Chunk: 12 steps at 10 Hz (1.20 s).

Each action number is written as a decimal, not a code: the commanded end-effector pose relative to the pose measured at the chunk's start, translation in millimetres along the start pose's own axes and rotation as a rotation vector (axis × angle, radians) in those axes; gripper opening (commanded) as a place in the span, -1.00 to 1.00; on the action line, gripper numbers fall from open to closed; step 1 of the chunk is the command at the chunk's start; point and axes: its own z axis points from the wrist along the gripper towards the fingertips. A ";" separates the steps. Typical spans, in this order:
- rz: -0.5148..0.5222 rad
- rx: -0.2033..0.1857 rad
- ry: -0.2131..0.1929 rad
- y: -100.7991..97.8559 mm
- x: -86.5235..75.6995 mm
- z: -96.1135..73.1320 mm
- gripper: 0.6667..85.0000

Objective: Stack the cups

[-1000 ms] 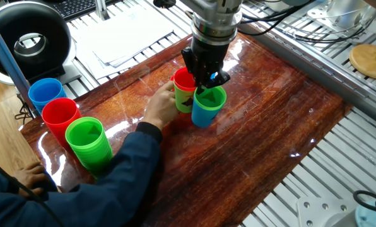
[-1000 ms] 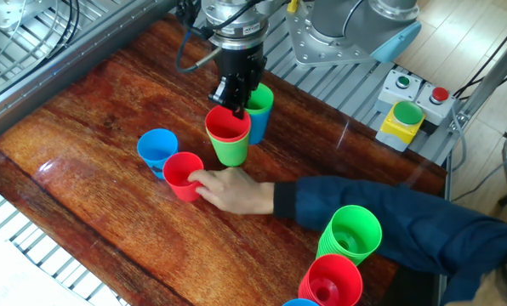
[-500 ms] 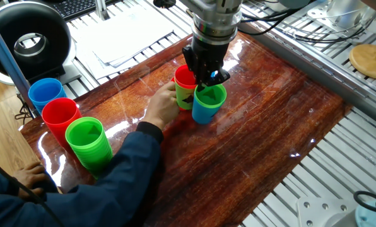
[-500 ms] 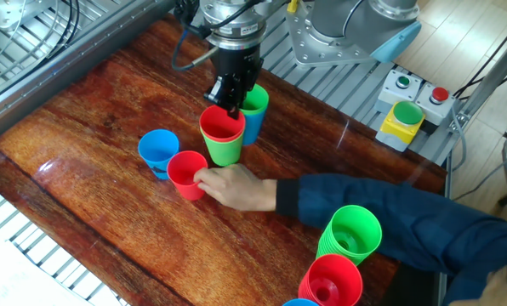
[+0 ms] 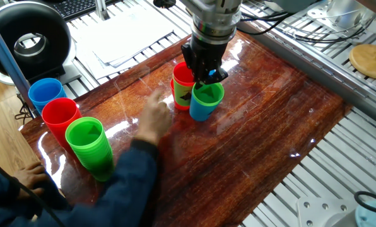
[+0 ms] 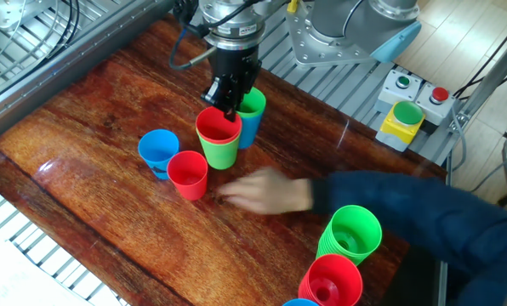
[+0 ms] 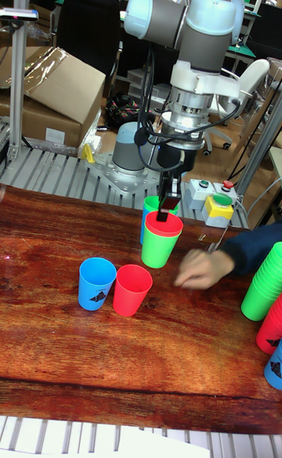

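Observation:
My gripper (image 6: 226,100) (image 7: 166,209) (image 5: 200,74) is shut on the rim of a red cup (image 6: 219,125) (image 7: 164,225) (image 5: 183,75), one finger inside it. That red cup is nested in a green cup (image 6: 222,153) (image 7: 158,250) (image 5: 184,96). Right behind, I also hold a green cup nested in a blue cup (image 6: 252,123) (image 5: 205,108) (image 7: 150,206). A single blue cup (image 6: 158,151) (image 7: 97,283) and a single red cup (image 6: 188,173) (image 7: 131,289) stand side by side nearer the front. The held pairs hang clear of the table.
A person's hand (image 6: 266,189) (image 7: 196,268) (image 5: 153,116) hovers blurred over the table, its blue sleeve reaching in from the edge. Tall piles of nested cups stand near it: green (image 6: 351,234) (image 5: 90,145), red (image 6: 330,280) (image 5: 60,116) and blue (image 5: 46,93).
The person's hand has let go of the single red cup and drawn back towards the piles. My gripper has shifted slightly sideways with the red-in-green pair.

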 end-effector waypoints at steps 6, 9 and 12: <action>-0.189 -0.079 0.046 -10.9 18.9 -39.8 -0.98; -0.418 -0.014 0.028 -30.4 14.2 -39.6 -0.98; -0.567 0.012 0.010 -44.1 21.4 -39.7 -0.98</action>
